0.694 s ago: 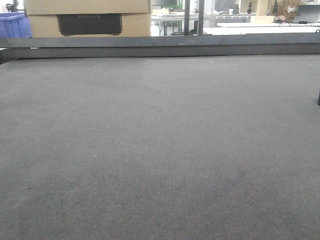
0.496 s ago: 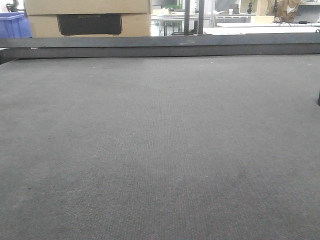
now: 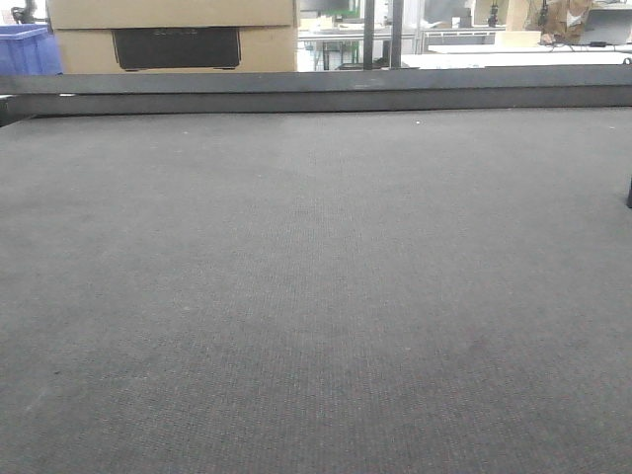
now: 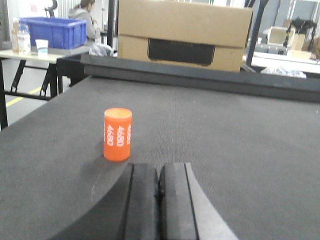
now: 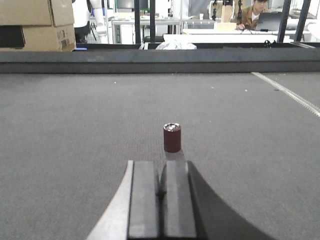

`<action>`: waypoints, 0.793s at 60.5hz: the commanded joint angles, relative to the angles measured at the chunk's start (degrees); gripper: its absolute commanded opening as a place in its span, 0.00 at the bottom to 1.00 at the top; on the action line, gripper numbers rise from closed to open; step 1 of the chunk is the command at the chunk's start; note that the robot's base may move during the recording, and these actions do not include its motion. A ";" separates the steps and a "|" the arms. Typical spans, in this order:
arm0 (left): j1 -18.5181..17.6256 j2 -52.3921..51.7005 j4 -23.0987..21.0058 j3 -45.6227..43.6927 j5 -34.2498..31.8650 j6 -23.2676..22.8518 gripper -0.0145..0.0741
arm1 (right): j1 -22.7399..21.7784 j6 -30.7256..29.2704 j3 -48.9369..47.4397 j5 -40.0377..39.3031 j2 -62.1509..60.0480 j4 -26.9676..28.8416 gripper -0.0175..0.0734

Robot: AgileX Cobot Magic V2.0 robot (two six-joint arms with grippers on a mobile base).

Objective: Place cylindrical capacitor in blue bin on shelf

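A small dark red cylindrical capacitor (image 5: 172,137) with a silver top stands upright on the dark grey tabletop (image 5: 75,125). It is just ahead of my right gripper (image 5: 161,165) and slightly to its right; the gripper is shut and empty. In the left wrist view an orange cylinder (image 4: 117,134) printed "4680" stands upright ahead and to the left of my left gripper (image 4: 159,167), which is shut and empty. A blue bin (image 4: 52,31) sits on a far side table and also shows in the front view (image 3: 28,49). The steel shelf is out of view. Apart from a dark sliver at the right edge, neither gripper nor either cylinder shows in the front view.
A raised dark rail (image 3: 316,91) runs along the table's far edge. A large cardboard box (image 4: 182,34) stands behind it and also shows in the front view (image 3: 173,35). People and workbenches are in the background. A pale strip (image 5: 285,92) crosses the tabletop at right.
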 commanded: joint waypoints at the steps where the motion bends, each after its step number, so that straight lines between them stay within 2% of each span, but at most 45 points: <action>1: -0.01 -0.30 -0.31 -0.11 -4.90 -0.01 0.04 | 0.04 0.12 0.12 -3.00 -0.21 -0.21 0.02; 10: -0.01 -0.30 -0.08 -0.11 -10.73 -0.01 0.04 | -0.07 0.12 0.12 -7.54 -0.21 -0.21 0.02; 18: -0.01 -0.30 5.04 -1.63 -9.54 -0.01 0.04 | -0.07 0.12 -0.29 -10.23 -0.21 -0.21 0.02; 22: -0.01 -0.30 7.79 -5.56 -6.23 -0.01 0.04 | -0.07 0.12 -3.67 -9.30 -0.21 -0.21 0.02; 29: -0.01 -0.30 10.08 -15.57 6.78 -0.01 0.05 | 0.05 0.12 -14.91 -1.91 -0.21 0.34 0.02; 33: -0.01 2.02 10.08 -20.99 12.16 -0.01 0.11 | 0.05 0.12 -20.29 1.71 0.99 0.34 0.02; 39: -0.01 7.10 10.08 -27.51 16.63 -0.01 0.29 | 0.05 0.12 -27.32 3.66 6.07 0.34 0.02; 48: -0.01 14.50 9.81 -33.07 17.20 -0.01 0.55 | 0.05 0.12 -33.54 3.76 15.71 0.34 0.02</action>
